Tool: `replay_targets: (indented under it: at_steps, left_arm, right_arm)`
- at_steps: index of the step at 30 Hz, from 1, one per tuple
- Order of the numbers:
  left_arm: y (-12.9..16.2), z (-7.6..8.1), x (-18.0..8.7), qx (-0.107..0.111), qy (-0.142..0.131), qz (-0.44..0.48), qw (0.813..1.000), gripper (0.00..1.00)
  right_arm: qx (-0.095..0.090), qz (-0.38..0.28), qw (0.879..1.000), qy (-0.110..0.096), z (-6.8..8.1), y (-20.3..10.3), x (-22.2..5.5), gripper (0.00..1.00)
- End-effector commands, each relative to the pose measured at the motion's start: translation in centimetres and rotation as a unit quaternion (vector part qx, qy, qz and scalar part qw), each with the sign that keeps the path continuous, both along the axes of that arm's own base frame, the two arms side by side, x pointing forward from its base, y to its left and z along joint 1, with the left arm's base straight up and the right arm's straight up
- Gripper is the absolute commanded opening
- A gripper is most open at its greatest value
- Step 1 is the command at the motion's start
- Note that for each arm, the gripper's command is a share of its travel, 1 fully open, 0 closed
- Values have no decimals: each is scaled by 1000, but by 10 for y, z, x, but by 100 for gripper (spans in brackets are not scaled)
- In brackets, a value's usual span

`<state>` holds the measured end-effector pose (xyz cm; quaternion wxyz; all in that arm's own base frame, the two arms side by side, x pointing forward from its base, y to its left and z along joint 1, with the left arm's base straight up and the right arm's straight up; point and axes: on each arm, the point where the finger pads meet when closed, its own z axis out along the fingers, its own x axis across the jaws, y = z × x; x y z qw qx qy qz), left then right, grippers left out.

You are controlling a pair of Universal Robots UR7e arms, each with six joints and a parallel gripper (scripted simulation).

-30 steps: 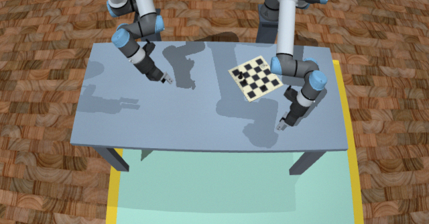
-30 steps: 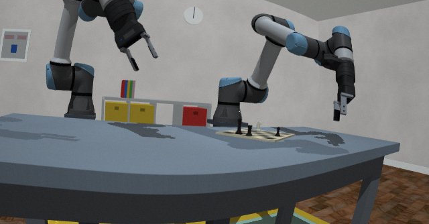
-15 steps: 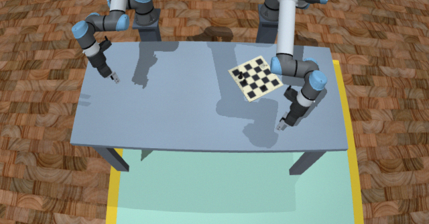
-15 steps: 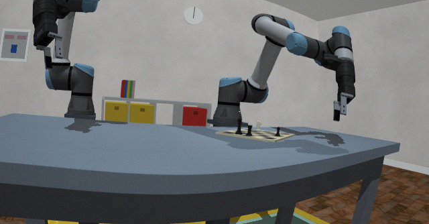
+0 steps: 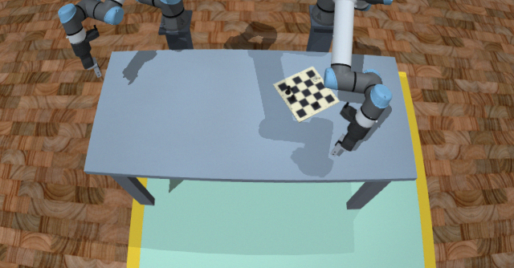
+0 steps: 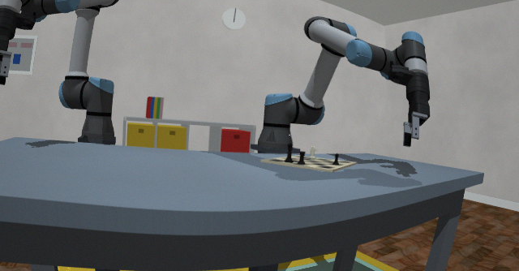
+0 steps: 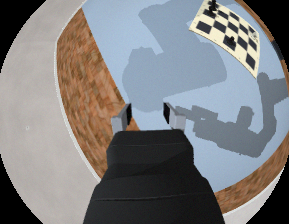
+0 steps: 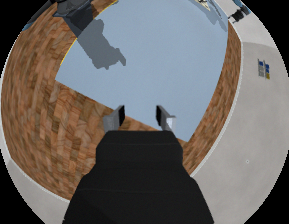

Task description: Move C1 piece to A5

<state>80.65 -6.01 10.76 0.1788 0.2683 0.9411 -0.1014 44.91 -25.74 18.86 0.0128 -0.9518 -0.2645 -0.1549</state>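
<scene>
The board (image 5: 299, 119) (image 6: 332, 169) (image 7: 255, 73) lies turned at an angle on the table; its edge letters are too small to read. A tall black piece (image 5: 287, 90) (image 6: 289, 154) (image 7: 212, 7), a short black rook-like piece (image 5: 292, 98) (image 6: 301, 158), a white knight-like piece (image 5: 316, 79) (image 6: 312, 152) (image 7: 253, 35) and a small black piece (image 6: 336, 160) (image 7: 230, 42) stand upright on it. My left gripper (image 5: 336, 151) (image 6: 410, 135) (image 7: 147, 109) is open and empty, above the table beyond the board. My right gripper (image 5: 97, 72) (image 6: 3, 72) (image 8: 140, 111) is open and empty, far from the board near the table's opposite end.
The table (image 5: 181, 119) (image 6: 162, 182) (image 8: 160, 55) carries the board toward the left arm's side. The left arm (image 5: 342, 35) reaches past the board's edge and casts shadows near it. Shelves with yellow and red boxes (image 6: 235, 141) stand behind the table.
</scene>
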Motion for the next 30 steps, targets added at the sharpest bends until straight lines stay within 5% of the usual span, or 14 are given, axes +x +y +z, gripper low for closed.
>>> replay_targets:
  at_steps: [1,11,13,27,30]
  left_arm:
    - [0,1,0,0,-1,0,1000,100]
    - [0,1,0,0,-1,0,1000,100]
    - [0,1,0,0,-1,0,1000,100]
    - [0,1,0,0,-1,0,1000,100]
    - [0,1,0,0,-1,0,1000,100]
  right_arm:
    - [-13,-42,999,18,1,-58,-56,100]
    - [-28,-123,990,64,-1,-131,-186,100]
    - [-28,-123,990,64,-1,-131,-186,100]
    - [-26,-204,972,116,-2,-159,-336,100]
    - [-26,-208,971,119,-2,-159,-344,100]
